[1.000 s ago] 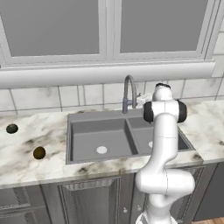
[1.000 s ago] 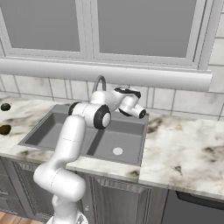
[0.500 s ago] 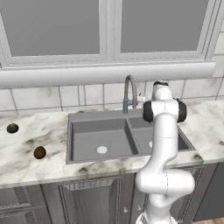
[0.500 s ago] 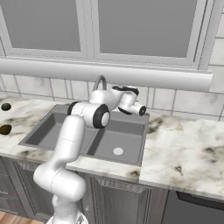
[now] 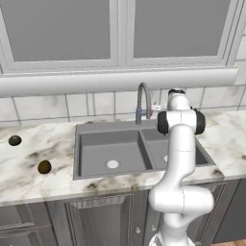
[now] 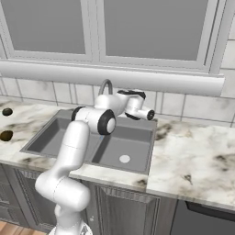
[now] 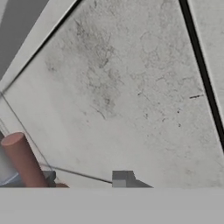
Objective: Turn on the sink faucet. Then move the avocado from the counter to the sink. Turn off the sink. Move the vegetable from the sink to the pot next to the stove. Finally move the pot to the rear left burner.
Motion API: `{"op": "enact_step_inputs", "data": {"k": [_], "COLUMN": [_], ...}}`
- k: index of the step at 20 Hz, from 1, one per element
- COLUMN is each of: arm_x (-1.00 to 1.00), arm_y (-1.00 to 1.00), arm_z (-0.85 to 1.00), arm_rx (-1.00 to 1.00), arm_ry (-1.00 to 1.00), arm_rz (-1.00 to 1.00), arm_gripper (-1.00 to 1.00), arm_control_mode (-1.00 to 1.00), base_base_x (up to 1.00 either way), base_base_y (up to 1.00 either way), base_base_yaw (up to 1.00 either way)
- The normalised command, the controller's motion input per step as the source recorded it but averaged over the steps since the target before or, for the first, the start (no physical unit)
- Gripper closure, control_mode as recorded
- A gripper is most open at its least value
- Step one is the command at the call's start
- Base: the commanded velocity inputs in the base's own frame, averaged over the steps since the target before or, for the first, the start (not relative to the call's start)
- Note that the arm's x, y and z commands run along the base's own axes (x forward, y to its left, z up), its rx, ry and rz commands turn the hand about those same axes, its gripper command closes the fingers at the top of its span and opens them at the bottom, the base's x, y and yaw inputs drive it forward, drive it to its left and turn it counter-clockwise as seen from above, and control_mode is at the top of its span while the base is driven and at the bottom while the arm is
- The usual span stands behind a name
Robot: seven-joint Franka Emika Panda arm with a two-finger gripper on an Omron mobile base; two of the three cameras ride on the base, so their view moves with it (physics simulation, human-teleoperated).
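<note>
The grey gooseneck sink faucet (image 5: 143, 103) (image 6: 106, 86) stands behind the double-basin sink (image 5: 96, 154) (image 6: 132, 138). My hand reaches to the wall just right of the faucet. In the hand view my gripper (image 7: 85, 179) faces the pale backsplash tile at close range. Its fingertips (image 7: 122, 178) stand apart with only tile between them, so it is open and holds nothing. A reddish-brown rod (image 7: 22, 160) rises at the lower left of that view, beside the left tip. The brownish-olive avocado (image 5: 44, 166) (image 6: 6, 135) lies on the marble counter (image 5: 29, 180) left of the sink.
A darker green-black ball (image 5: 15, 140) (image 6: 7, 111) rests farther back on the counter's left side. A window sill ledge (image 5: 120, 81) juts out above the faucet. More marble counter (image 6: 193, 156) stretches to the right of the sink.
The hand has shifted slightly beside the faucet, close to the wall. The avocado and the dark ball have not moved.
</note>
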Motion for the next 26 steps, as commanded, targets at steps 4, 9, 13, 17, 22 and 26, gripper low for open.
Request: {"op": "enact_step_inputs", "data": {"k": [4,9,13,17,22,26], "arm_x": [0.0,0.0,0.0,-0.25,-0.41,-0.44], "arm_y": [-0.82,-0.8,-0.57,-0.38,-0.27,-0.28], "arm_z": [-0.24,-0.22,-0.01,0.28,0.38,0.38], "arm_rx": [0.06,0.06,0.04,0.01,0.0,0.0], "arm_ry": [0.07,0.07,0.04,0.0,0.0,0.0], "arm_rz": [0.0,0.0,0.0,-0.02,-0.08,-0.07], "arm_gripper": [1.0,1.0,-1.0,-1.0,-1.0,-1.0], "arm_control_mode": [-1.0,-1.0,-1.0,-1.0,-1.0,-1.0], "base_base_x": [0.0,0.0,0.0,0.0,0.0,0.0], "base_base_y": [0.0,0.0,0.0,0.0,0.0,0.0], "base_base_yaw": [0.0,0.0,0.0,0.0,0.0,0.0]}}
